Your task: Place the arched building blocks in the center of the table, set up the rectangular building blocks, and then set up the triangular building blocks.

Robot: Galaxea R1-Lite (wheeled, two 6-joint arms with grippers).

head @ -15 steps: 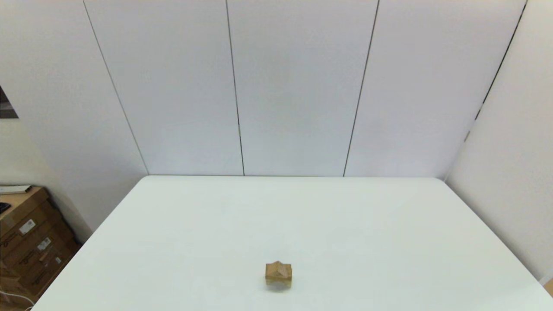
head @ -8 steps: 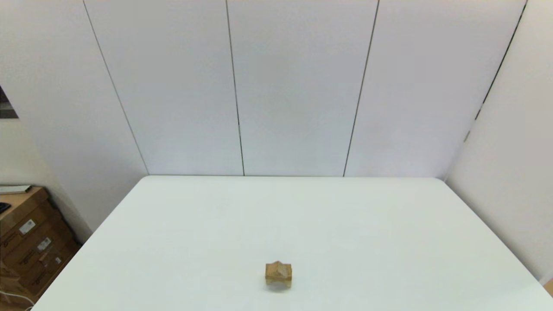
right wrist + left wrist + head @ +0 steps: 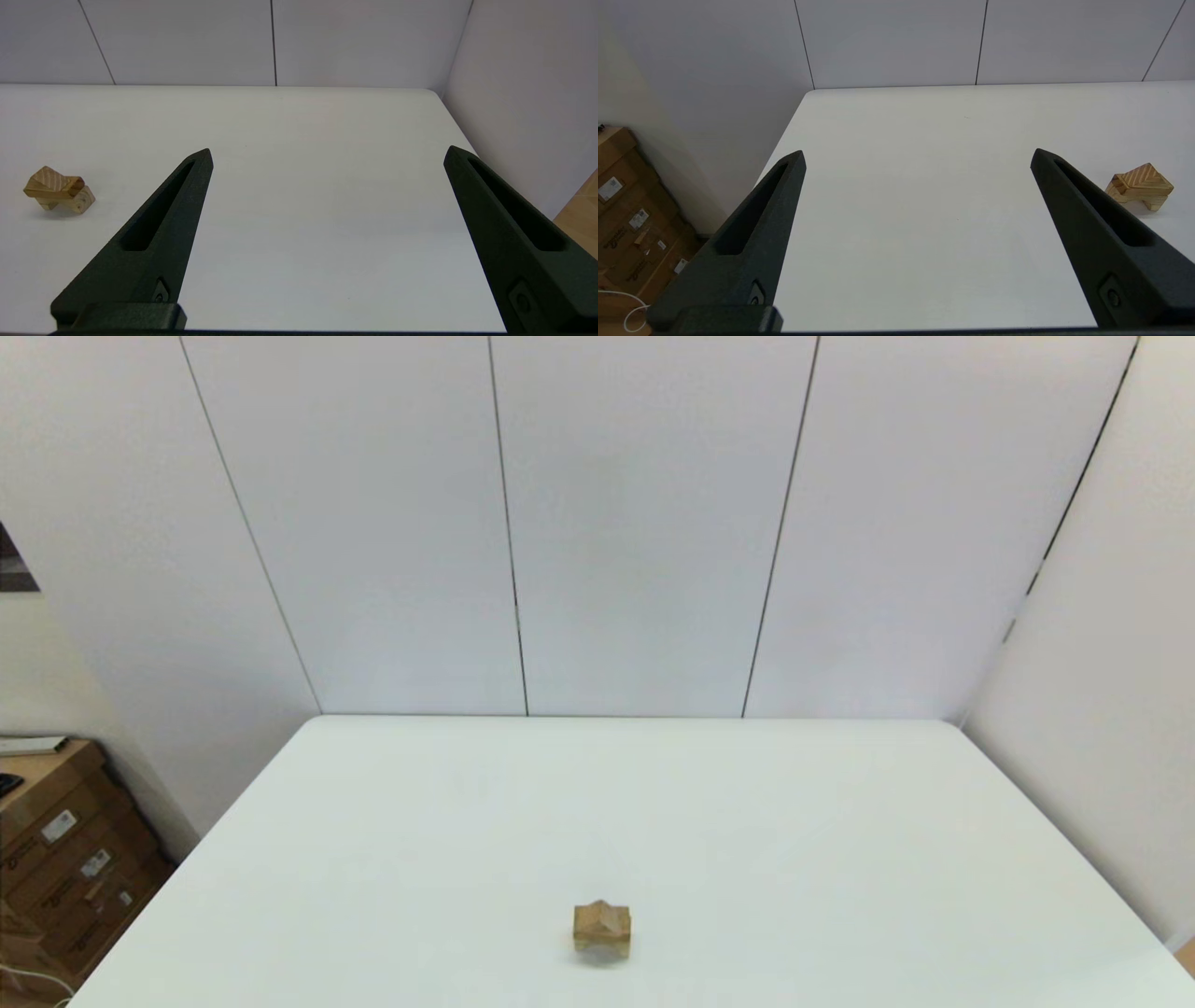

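Both my left claw [image 3: 916, 156] and right claw [image 3: 327, 154] hang wide and empty at the bench's [image 3: 794, 821] near edge, since the stack looks built: triangular block [image 3: 602, 917] capping the rectangular block [image 3: 70, 183] over the arched block [image 3: 65, 201], mid-bench near me.

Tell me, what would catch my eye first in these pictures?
A little stack of wooden blocks stands alone near the front middle of the big white table, a peaked triangular block topping it. In the wrist views, the open left claw and open right claw hang over bare tabletop, apart from the stack.
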